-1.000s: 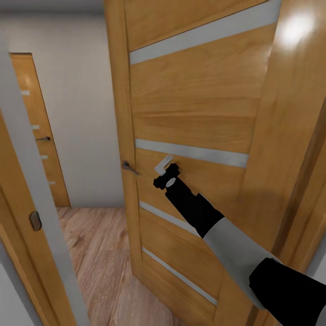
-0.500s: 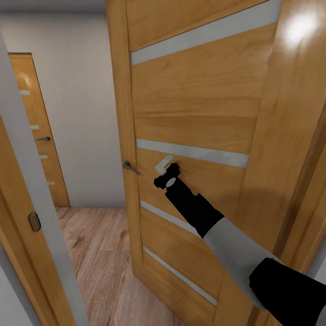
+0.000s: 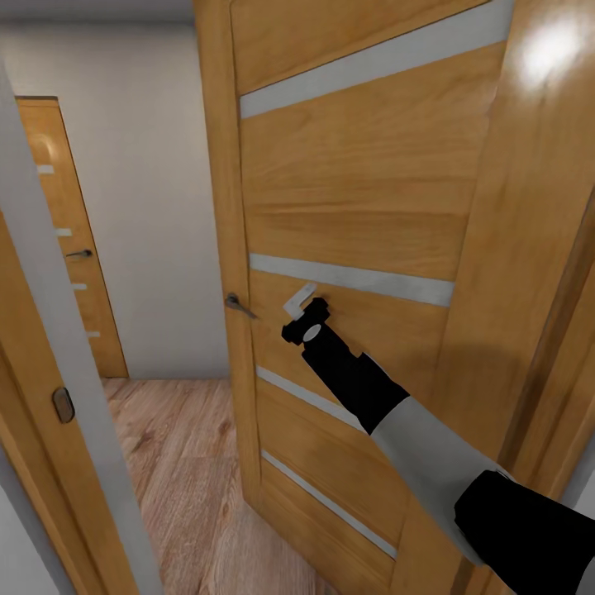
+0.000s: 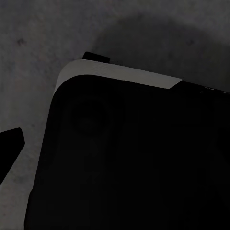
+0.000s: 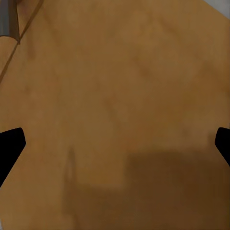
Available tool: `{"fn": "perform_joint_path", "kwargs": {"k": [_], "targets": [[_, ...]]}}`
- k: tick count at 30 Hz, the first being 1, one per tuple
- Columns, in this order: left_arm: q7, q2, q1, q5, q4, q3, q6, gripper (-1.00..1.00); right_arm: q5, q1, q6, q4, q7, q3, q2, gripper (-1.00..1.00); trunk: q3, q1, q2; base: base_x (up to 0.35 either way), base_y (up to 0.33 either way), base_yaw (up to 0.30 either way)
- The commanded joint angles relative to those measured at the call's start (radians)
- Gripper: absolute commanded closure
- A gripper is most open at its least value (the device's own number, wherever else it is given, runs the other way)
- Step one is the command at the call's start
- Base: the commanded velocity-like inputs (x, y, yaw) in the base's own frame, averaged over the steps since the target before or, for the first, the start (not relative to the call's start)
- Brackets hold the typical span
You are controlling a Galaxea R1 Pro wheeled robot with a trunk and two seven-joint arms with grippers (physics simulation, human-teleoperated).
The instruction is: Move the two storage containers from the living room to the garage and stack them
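Wooden door [image 3: 355,207] meets my right gripper [image 3: 304,307], fingers spread wide and empty; I should push steadily, away from its handle [image 3: 238,305].

Wood door [image 3: 347,190] with horizontal grey strips fills centre-right, ajar; its dark lever handle [image 3: 238,305] at left edge. Second matching door [image 3: 70,240] far left against white wall [image 3: 157,198]. Wood-plank floor [image 3: 182,463] lower left. Door frame [image 3: 58,347] with latch plate [image 3: 64,404] at left edge.
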Motion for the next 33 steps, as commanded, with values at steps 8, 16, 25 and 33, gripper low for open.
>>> {"fn": "perform_joint_path", "kwargs": {"k": [8, 16, 25, 33], "targets": [[0.001, -0.001, 0.000, 0.010, -0.001, 0.000, -0.002, -1.00, 0.013, -0.001, 0.006, 0.003, -0.007, 0.001, 0.000, -1.00, -0.001, 0.000, 0.000, 0.001, 0.000, 0.000], [0.001, 0.001, 0.000, 0.010, -0.001, 0.000, -0.002, -1.00, 0.013, -0.001, 0.006, 0.003, -0.007, 0.002, 0.000, -1.00, -0.001, 0.000, 0.000, 0.130, 0.000, 0.000], [0.000, 0.001, 0.000, 0.010, -0.001, 0.000, -0.002, -1.00, 0.020, -0.001, 0.006, 0.003, -0.008, 0.003, 0.000, -1.00, -0.001, 0.000, 0.000, 0.234, 0.000, 0.000], [0.000, 0.001, 0.000, 0.010, -0.001, 0.000, -0.002, -1.00, 0.019, -0.001, 0.006, 0.003, -0.024, 0.002, 0.000, -1.00, -0.001, 0.000, 0.000, 0.244, 0.000, 0.000]]}}
